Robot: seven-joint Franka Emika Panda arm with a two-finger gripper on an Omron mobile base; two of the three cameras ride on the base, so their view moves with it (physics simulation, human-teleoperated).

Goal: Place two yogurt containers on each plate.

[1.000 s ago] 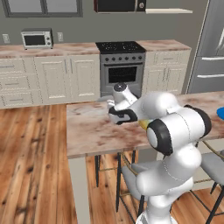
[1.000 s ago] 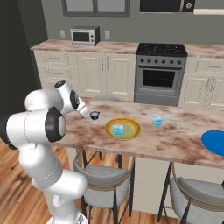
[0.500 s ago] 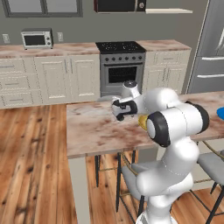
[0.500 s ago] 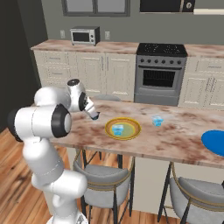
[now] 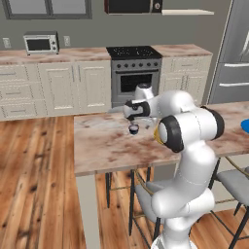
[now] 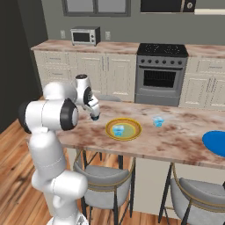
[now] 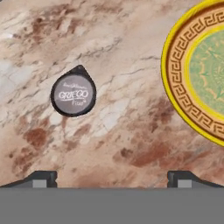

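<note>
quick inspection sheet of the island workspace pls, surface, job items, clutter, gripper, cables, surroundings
surface: marble island counter, brown-veined, with stools tucked under its near edge
job's things: dark yogurt cup with a whitish lid stands on the counter, apart from the yellow-rimmed plate; one pale-blue cup sits on that plate; another pale-blue cup stands on the counter beyond it; blue plate lies at the far end, nothing seen on the part in view
clutter: nothing seen
grippers: gripper open, empty, above the counter beside the dark cup
cables: nothing seen
surroundings: stove, toaster oven, cream cabinets, wood floor
</note>
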